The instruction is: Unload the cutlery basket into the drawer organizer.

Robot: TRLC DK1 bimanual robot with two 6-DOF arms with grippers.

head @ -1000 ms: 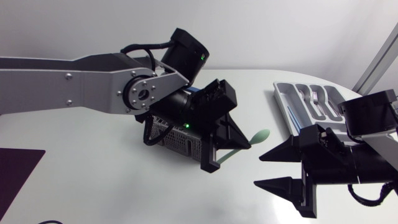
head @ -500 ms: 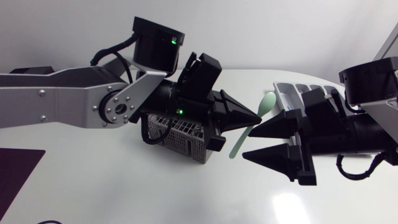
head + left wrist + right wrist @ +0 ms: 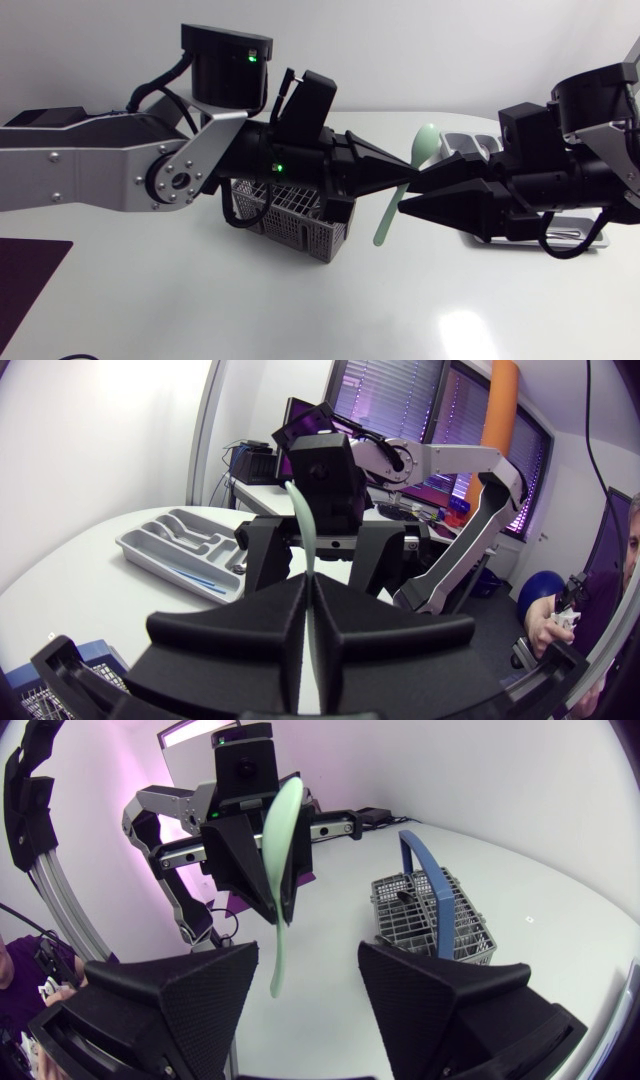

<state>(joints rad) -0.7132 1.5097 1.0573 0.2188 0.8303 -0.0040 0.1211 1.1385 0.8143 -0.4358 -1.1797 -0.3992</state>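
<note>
A pale green spoon (image 3: 398, 200) hangs tilted above the table, bowl up, with my left gripper (image 3: 408, 178) shut on its handle. In the left wrist view the bowl (image 3: 303, 525) rises from between the closed fingertips. My right gripper (image 3: 410, 194) faces the left one tip to tip. It stands open, one finger on each side of the spoon's lower handle (image 3: 277, 955), not touching it. The grey wire cutlery basket (image 3: 290, 214) with a blue handle (image 3: 425, 880) sits under my left arm. The grey drawer organizer (image 3: 468, 145) lies behind my right gripper, mostly hidden.
A dark maroon mat (image 3: 25, 280) lies at the table's front left corner. In the left wrist view the organizer (image 3: 185, 545) holds a blue-handled utensil in its near compartment. Bare white tabletop stretches in front of the basket.
My left arm lifted the spoon higher. My right arm swung in from the front right until its fingers flank the spoon, narrowing slightly.
</note>
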